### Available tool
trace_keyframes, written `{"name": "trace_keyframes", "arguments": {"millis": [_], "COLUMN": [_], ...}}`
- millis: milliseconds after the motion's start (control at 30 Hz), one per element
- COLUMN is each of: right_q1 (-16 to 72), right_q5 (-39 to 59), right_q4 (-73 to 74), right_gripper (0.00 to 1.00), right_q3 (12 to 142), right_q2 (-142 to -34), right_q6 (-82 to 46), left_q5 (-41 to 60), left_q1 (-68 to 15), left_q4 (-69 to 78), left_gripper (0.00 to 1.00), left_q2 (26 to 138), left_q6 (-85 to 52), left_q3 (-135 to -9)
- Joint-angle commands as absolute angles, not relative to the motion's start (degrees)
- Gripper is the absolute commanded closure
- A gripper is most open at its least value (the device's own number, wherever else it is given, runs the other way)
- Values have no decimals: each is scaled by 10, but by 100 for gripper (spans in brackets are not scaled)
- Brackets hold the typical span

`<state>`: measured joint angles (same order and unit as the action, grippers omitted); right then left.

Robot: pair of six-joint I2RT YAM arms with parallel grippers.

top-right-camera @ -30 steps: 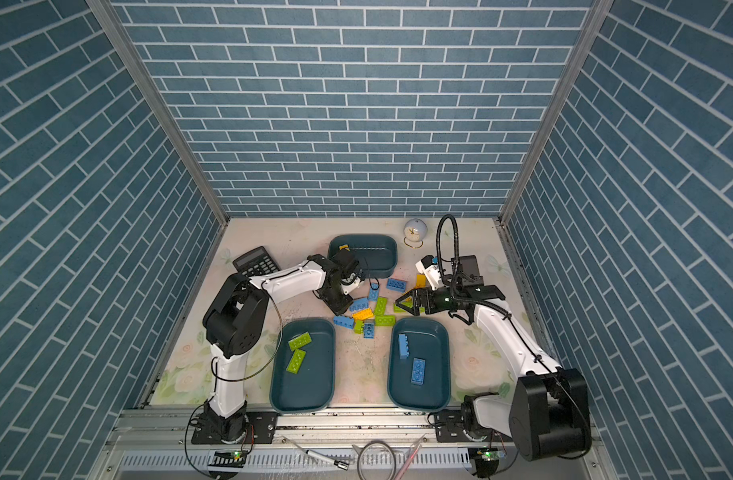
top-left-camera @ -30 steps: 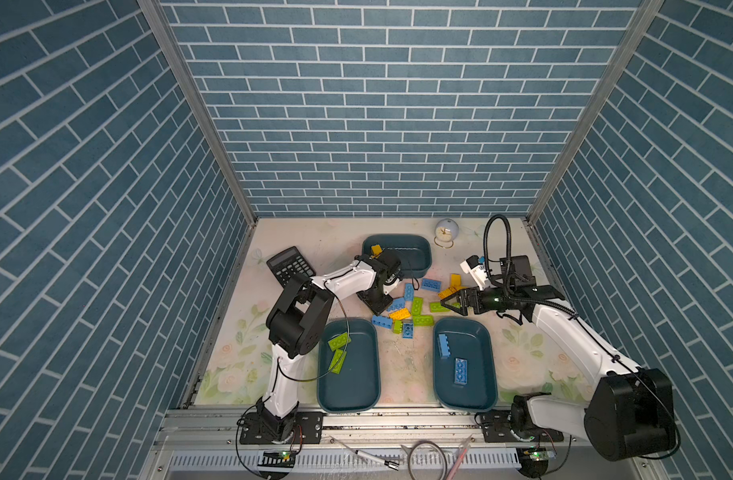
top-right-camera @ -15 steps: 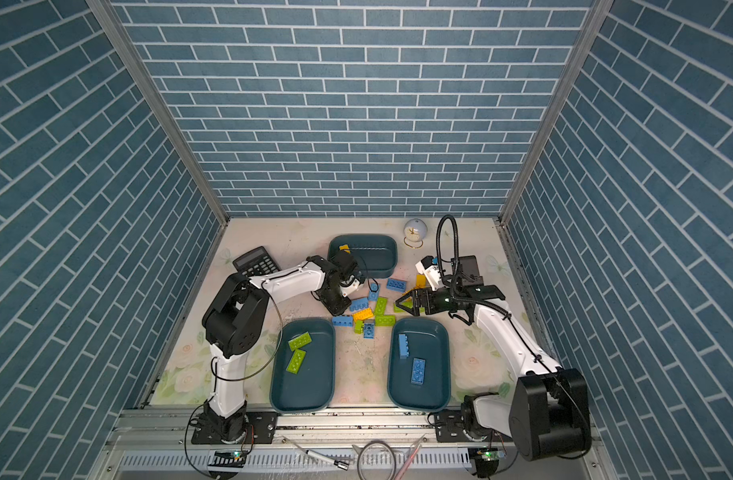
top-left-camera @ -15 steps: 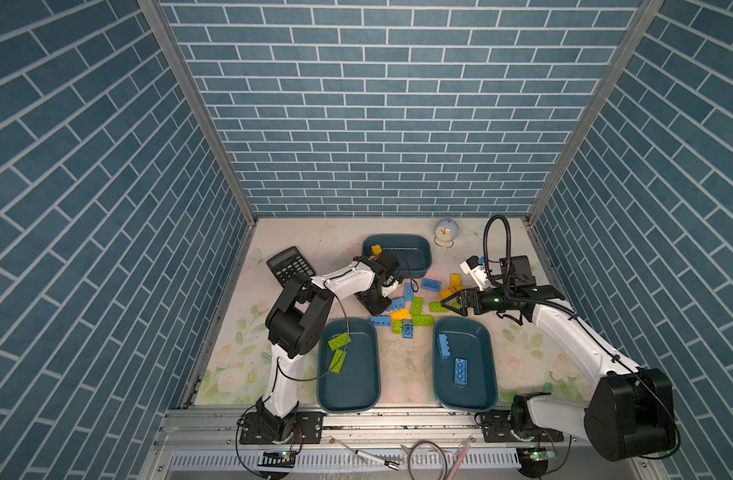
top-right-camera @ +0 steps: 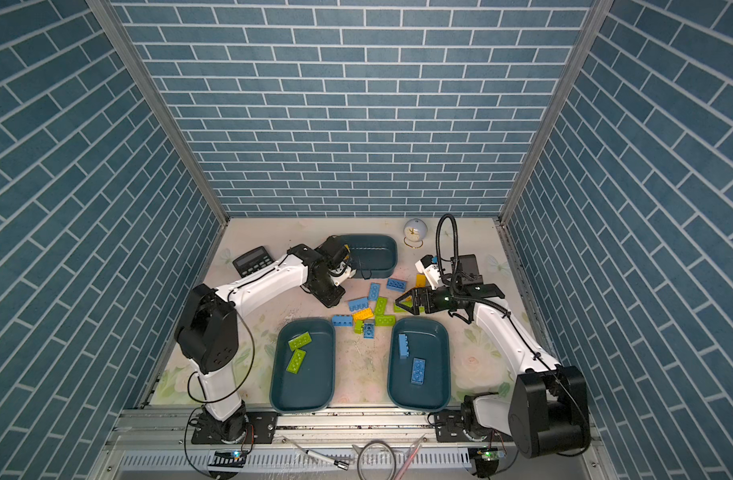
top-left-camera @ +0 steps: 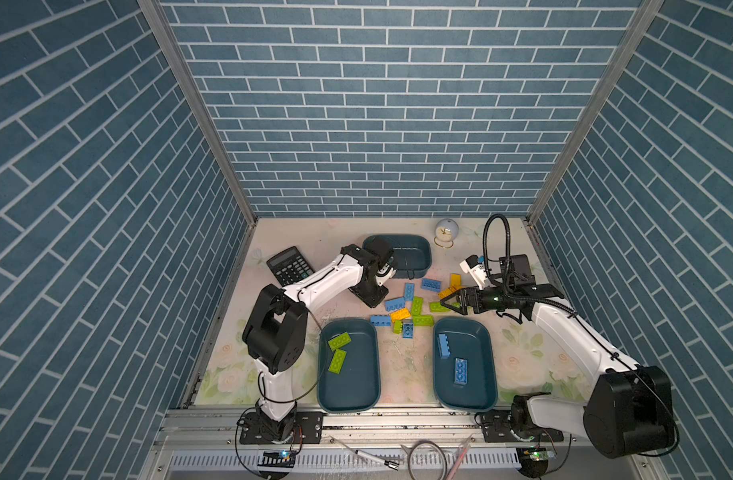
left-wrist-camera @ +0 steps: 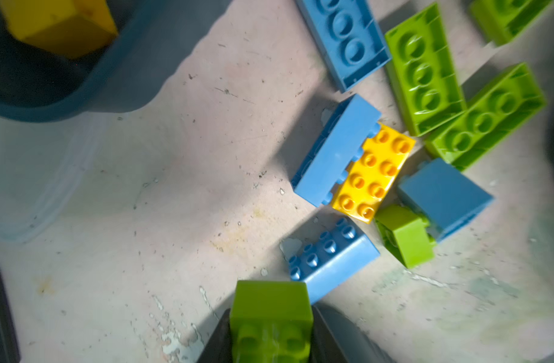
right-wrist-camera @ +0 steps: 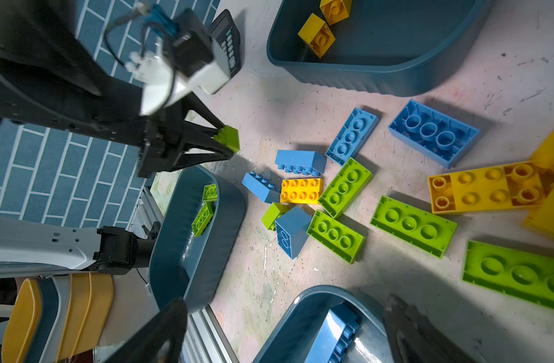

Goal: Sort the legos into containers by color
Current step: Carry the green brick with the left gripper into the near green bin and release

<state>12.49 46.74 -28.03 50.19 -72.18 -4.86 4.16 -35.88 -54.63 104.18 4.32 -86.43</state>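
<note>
The left gripper (left-wrist-camera: 271,323) has just pinched shut. A second ago its fingers stood wider at the left edge of the loose pile (top-left-camera: 410,305). Now they clamp a small lime green brick (left-wrist-camera: 271,309) by two opposite sides, its studs turned toward the wrist camera. From the right wrist camera the brick sits right at the black fingertips with a shadow on the bench (top-left-camera: 398,365) beneath, though I can't tell whether it has lifted clear.

In a top view the grip lies just left of centre, between the far tub (top-left-camera: 416,253) and the near left tub (top-left-camera: 356,390).

So the pick looks made, and what's left for this brick is the carry. The near left tub already holds two lime bricks (top-left-camera: 338,351), so I'd expect it to go there, a short swing toward the bottom of the frame.

The right gripper (top-left-camera: 447,302) hasn't changed: its fingers are spread wide and empty at the right side of the pile.

The near right tub (top-left-camera: 474,386) has two blue bricks and the far tub two yellow ones. A good dozen blue, green and yellow bricks still lie mixed mid-frame, so the sorting is early on.
</note>
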Motion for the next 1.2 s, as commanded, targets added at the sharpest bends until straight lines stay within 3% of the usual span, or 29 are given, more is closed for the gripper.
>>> {"name": "trace_keyframes", "arguments": {"millis": [0,333,600,667,833,1167], "right_q1": [127,127,128,128,128,127], "right_q5": [482,493,492,492,490,488], "right_q4": [-285,-281,-281,-285,-290,-291], "right_gripper": [2,2,3,3,3,3], "right_q3": [523,523,519,518,517,514], "right_q2": [-726,-734,-732,-731,-728,-719], "right_q6": [-20,-19,-20,-19,-15,-11], "left_q5": [63,74,96,82,63,72], "left_q1": [-371,-396,-396,-396,-396,-396], "left_q4": [-618,-590,-501,-507,-534,-592], "left_gripper": [73,72,71,68,48,35], "left_q2": [993,857,870,875,885,909], "left_q6": [-30,-174,-205,-201,-190,-130], "left_q3": [-854,-671,-578,-577,-598,-748]}}
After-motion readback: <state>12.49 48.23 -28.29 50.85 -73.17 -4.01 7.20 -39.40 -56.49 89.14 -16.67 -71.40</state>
